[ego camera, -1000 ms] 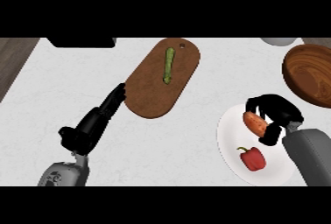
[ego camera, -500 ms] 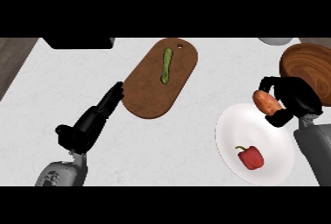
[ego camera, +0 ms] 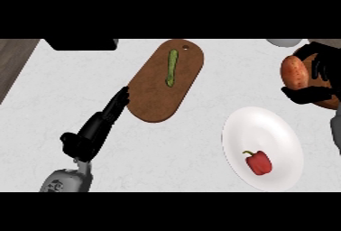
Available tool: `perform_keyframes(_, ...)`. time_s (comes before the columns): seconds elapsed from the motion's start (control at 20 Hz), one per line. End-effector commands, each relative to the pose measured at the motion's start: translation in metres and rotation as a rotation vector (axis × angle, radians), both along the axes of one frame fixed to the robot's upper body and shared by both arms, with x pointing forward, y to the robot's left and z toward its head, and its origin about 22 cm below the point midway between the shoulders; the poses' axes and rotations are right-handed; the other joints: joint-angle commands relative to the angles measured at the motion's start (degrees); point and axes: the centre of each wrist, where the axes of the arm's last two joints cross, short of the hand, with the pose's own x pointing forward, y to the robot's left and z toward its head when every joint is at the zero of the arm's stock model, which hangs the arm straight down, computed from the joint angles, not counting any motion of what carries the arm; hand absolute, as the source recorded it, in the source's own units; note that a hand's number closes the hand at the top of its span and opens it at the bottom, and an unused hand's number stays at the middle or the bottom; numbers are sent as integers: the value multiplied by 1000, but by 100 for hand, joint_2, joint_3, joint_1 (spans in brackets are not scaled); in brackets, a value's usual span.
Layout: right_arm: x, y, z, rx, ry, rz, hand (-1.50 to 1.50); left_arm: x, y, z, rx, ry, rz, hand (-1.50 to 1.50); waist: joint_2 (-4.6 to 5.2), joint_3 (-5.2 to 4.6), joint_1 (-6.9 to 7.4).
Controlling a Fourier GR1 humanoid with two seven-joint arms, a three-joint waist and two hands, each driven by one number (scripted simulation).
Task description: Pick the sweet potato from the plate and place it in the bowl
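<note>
My right hand [ego camera: 318, 88] is at the right edge, its fingers and thumb curled round the orange sweet potato [ego camera: 292, 72]. It holds the potato up over the left rim of the brown wooden bowl [ego camera: 328, 101], most of which the hand hides. The white plate [ego camera: 266, 131] lies below, apart from the hand, with only a red bell pepper [ego camera: 258, 162] on it. My left hand [ego camera: 100, 122] rests open on the counter at the left, fingers straight and touching the cutting board's edge.
A brown wooden cutting board [ego camera: 166, 85] with a green chilli [ego camera: 172, 67] on it lies at the top centre. A dark object [ego camera: 80, 43] sits at the top left and a pale round item [ego camera: 285, 42] at the top right. A wooden strip [ego camera: 13, 58] borders the counter's left.
My right hand has lifted the sweet potato off the plate and carried it up and to the right, over the bowl's rim. The left hand has not moved.
</note>
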Motion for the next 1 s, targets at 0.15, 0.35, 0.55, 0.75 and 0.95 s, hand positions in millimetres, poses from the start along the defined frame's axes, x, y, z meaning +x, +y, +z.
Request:
perform_keyframes(0.15,22,-42,22,-15,-24,-133,150,-9,8,6,-2,6,-6,0,28,2,96)
perform_keyframes(0.35,32,-83,12,-109,-60,-223,150,-1,-8,-4,5,-11,-15,0,66,6,159)
perform_keyframes(0.55,40,-101,-3,-146,-147,-273,150,0,-8,2,-21,-10,-31,0,78,9,198)
perform_keyframes(0.75,35,-138,-14,-177,-79,-304,150,-10,-8,-1,-16,-19,-37,0,104,15,289)
perform_keyframes(0.95,35,-138,-36,-115,239,-293,150,3,-16,10,-2,-39,-60,0,131,15,316)
